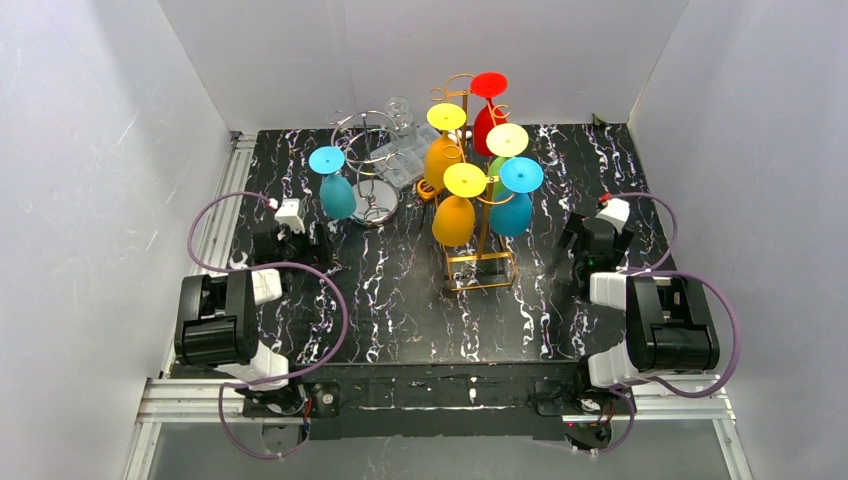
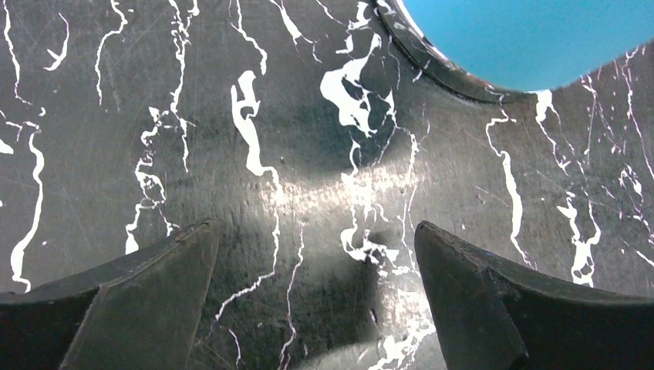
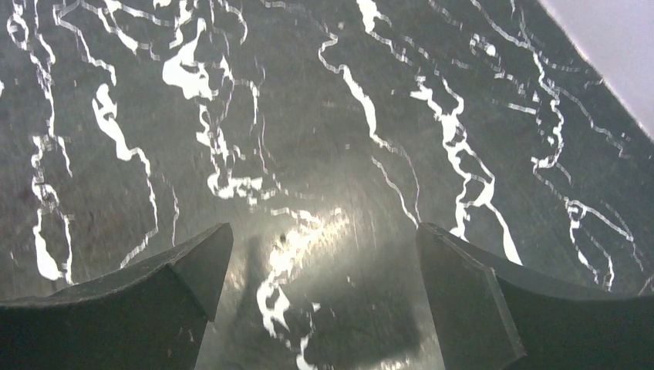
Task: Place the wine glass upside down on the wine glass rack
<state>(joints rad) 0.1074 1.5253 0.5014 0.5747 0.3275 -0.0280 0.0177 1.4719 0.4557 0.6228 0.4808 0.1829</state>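
A: From above, what is sitting on the black, white-veined marble-pattern tabletop (image 1: 400, 310)?

B: A gold wire wine glass rack (image 1: 484, 240) is standing in the middle. Opaque glasses are hanging on it foot-up: a red wine glass (image 1: 487, 120) at the far top, an orange wine glass (image 1: 453, 220) near left, a turquoise wine glass (image 1: 512, 212) near right. More glasses are crowding between them and overlapping, so their bowls are hard to separate.

A: And further left?

B: A round silver wire rack (image 1: 378, 208) is standing there, with a clear glass (image 1: 400, 110) at its far side. A second turquoise glass (image 1: 336, 195) is sitting foot-up just beside its left side. I cannot tell whether it is hanging or resting on the table. Every glass is already inverted, so I cannot tell which one the task means.

A: What is the left wrist camera showing?

B: The left gripper (image 2: 316, 231) is gaping wide over bare tabletop, holding nothing. A turquoise surface (image 2: 524, 38) is filling the far right corner, cropped by the frame, with a dark curved rim under it. Which part of a glass it is, I cannot say.

A: And the right wrist camera?

B: The right gripper (image 3: 324, 231) is also spread wide and empty above the marble pattern. A strip of white wall (image 3: 617, 46) is cutting across the far right corner. No glass is showing here.
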